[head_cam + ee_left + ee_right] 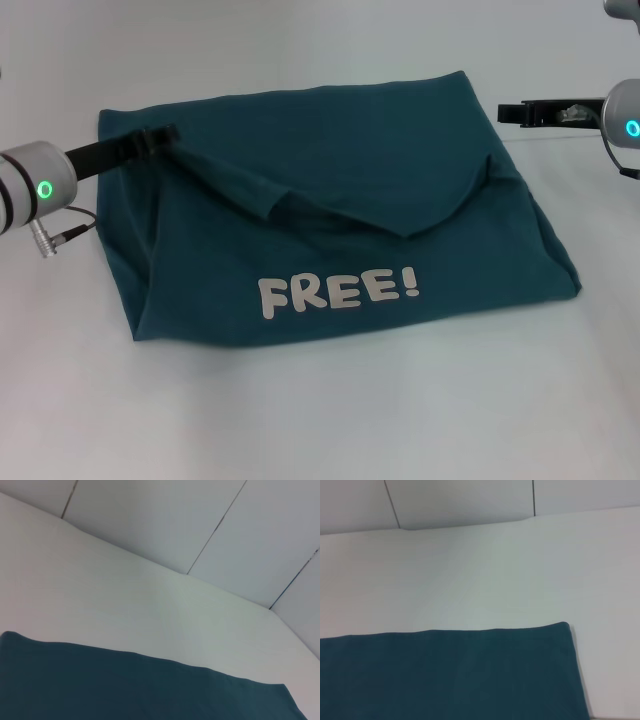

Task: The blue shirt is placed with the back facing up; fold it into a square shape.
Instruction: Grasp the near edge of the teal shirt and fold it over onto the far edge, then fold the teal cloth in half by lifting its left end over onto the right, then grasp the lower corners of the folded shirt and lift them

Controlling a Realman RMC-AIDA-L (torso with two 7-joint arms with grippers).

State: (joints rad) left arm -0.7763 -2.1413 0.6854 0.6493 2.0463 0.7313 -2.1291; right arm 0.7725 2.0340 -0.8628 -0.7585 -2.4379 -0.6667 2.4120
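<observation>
Blue shirt [340, 200] partly folded on my white desk [320, 420], lettering up.

It lies mid-desk as a wide, rough rectangle, its lower part folded up so the pale "FREE!" print [340, 290] faces me toward 6 o'clock, and the loose edge of that folded part sags across the middle. My left pincer [160, 135] sits at about 10 o'clock, its dark fingers over the shirt's far left corner; I cannot tell whether they are parted or pinching the cloth. My right pincer [520, 112] hangs at about 2 o'clock, just beyond the shirt's far right corner and clear of the fabric, and I cannot tell how wide it stands. Both wrist views show only the shirt's straight far edge against the desk and the panelled wall [470, 500] behind.
</observation>
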